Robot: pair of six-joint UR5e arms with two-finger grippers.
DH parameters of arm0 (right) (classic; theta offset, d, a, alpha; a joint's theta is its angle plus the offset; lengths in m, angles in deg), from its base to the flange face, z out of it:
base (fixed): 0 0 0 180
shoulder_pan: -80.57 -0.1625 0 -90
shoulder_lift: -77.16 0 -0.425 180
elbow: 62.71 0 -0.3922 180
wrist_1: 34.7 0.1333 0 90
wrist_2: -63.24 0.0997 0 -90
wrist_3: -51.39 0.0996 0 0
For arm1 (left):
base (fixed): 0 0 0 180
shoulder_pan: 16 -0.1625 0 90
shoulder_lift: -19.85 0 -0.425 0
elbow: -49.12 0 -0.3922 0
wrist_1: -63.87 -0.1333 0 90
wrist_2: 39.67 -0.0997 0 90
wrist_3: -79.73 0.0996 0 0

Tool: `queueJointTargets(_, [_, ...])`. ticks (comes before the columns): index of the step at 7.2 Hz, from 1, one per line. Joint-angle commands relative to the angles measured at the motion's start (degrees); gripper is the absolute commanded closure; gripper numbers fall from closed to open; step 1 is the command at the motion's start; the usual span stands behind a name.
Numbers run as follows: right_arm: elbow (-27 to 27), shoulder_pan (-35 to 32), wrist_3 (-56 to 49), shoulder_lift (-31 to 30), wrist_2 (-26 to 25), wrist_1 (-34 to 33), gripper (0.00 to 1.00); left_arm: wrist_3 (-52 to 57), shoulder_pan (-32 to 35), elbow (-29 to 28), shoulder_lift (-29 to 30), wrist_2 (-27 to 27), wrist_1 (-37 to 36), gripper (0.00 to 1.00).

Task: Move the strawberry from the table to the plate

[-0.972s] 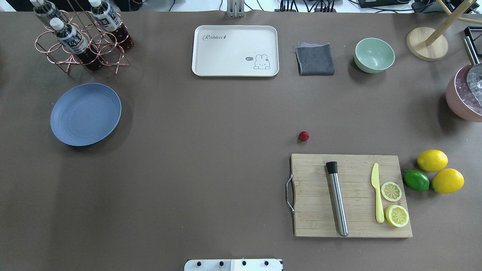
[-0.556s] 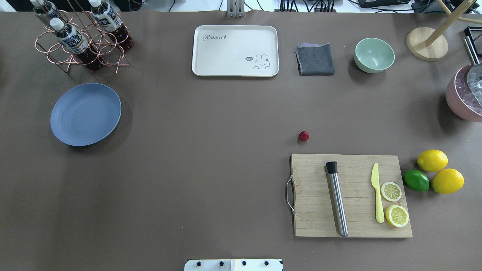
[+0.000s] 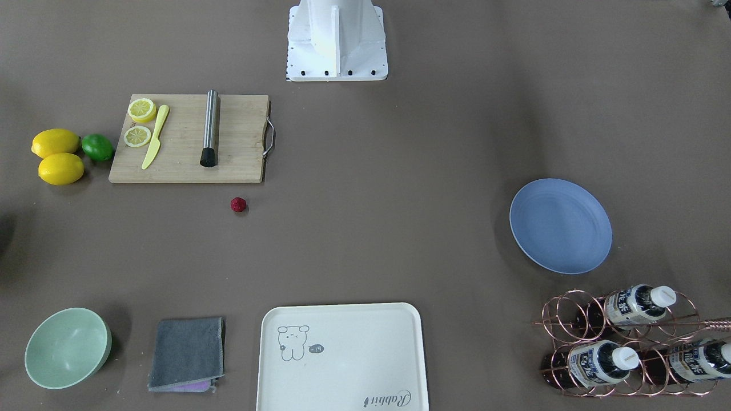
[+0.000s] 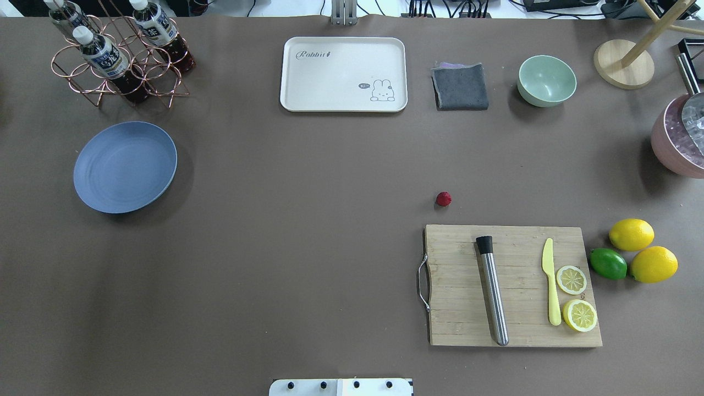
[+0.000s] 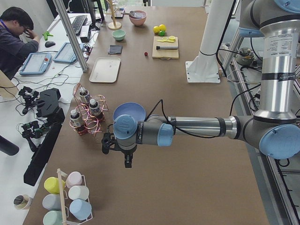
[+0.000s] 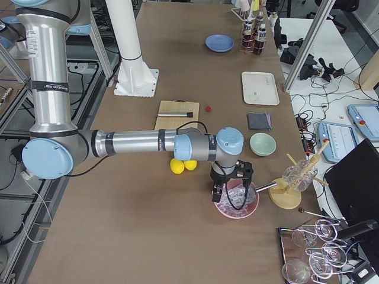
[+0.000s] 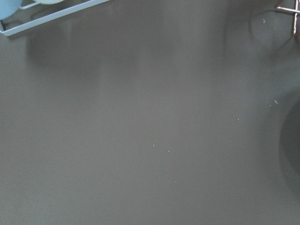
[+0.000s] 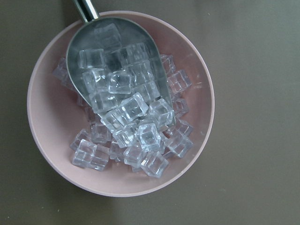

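Observation:
The strawberry point(image 4: 444, 199) point(image 3: 238, 204), small and dark red, lies on the brown table point(image 4: 308, 220) just beyond the cutting board's far edge. Far off at the table's left stands the blue plate point(image 4: 125, 166) point(image 3: 560, 225), with nothing on it. Neither arm shows in the overhead or front views. In the exterior left view my left gripper point(image 5: 127, 161) hangs over bare table just past the plate point(image 5: 130, 108). In the exterior right view my right gripper point(image 6: 228, 192) hovers above a pink bowl of ice. I cannot tell whether either is open or shut.
A wooden cutting board point(image 4: 511, 286) carries a steel muddler, a yellow knife and lemon slices; lemons and a lime point(image 4: 606, 262) lie beside it. At the back are a cream tray point(image 4: 344, 74), grey cloth, mint bowl point(image 4: 546, 80) and bottle rack point(image 4: 118, 55). A pink ice bowl point(image 8: 42, 140) holds a scoop.

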Motion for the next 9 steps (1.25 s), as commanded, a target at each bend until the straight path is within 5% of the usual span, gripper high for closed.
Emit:
queueJointTargets(1, [-0.2,0.3,0.3,0.3,0.0,-0.4,0.0,-0.4,-0.1,0.4,0.2,1.2,8.3,0.02])
queueJointTargets(6, [-1.3,2.7,2.1,0.1,4.1,-0.2,0.0,-21.0,-14.6,-5.0,4.9,0.7,22.2,0.02])
queueJointTargets(9, [-1.7,3.2,2.1,0.1,4.1,0.0,0.0,-35.4,-26.0,-16.9,10.9,-7.6,41.3,0.03])
